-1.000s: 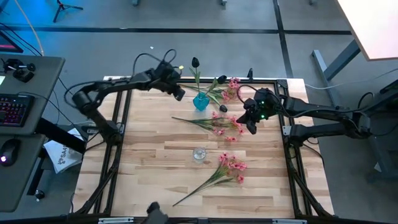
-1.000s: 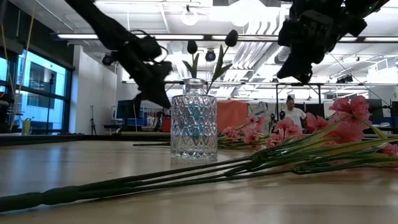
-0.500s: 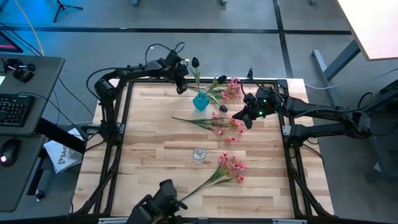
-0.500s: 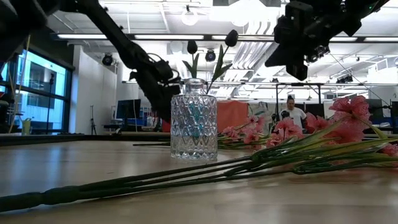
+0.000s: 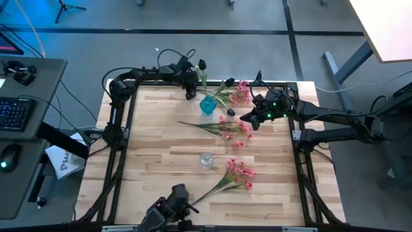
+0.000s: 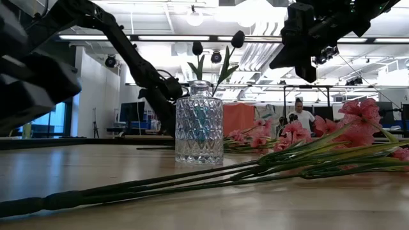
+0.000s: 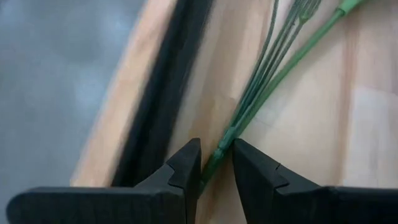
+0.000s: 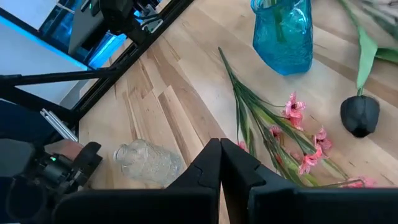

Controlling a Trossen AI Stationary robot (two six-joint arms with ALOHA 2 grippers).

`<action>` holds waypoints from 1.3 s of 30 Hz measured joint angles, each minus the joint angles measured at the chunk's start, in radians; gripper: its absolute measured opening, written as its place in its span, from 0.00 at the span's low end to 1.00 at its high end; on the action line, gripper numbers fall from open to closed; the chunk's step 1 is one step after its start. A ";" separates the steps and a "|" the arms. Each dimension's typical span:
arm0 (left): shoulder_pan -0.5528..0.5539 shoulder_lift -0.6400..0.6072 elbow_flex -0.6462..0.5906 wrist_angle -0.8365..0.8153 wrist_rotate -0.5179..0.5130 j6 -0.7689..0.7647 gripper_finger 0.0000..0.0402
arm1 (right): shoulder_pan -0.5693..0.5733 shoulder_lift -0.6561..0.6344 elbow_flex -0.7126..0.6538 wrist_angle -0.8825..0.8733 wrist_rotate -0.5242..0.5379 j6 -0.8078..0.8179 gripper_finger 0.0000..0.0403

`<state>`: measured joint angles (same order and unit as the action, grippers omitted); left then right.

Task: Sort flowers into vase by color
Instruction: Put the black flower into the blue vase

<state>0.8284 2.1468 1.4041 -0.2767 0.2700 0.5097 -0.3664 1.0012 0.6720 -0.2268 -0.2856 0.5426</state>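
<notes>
- A robotics lab in a large open industrial hall.
- The wooden tabletop (image 5: 161,148) sits in a black metal frame (image 5: 122,129) with cables, on a grey concrete floor (image 5: 257,16).
- At 9 o'clock, a desk holds a backlit keyboard (image 5: 16,113) and a mouse (image 5: 8,164).
- Beyond the tabletop: exposed ceiling lights (image 6: 195,16), tall windows (image 6: 38,96), and a person (image 6: 299,115) among equipment.
</notes>
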 joint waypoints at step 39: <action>0.022 -0.140 -0.115 -0.585 -0.007 -0.101 0.00 | 0.000 0.000 0.000 0.000 -0.001 -0.117 0.00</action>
<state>0.8506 2.0063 1.2888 -0.8614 0.2631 0.4086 -0.3660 1.0012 0.6720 -0.2272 -0.2868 0.4252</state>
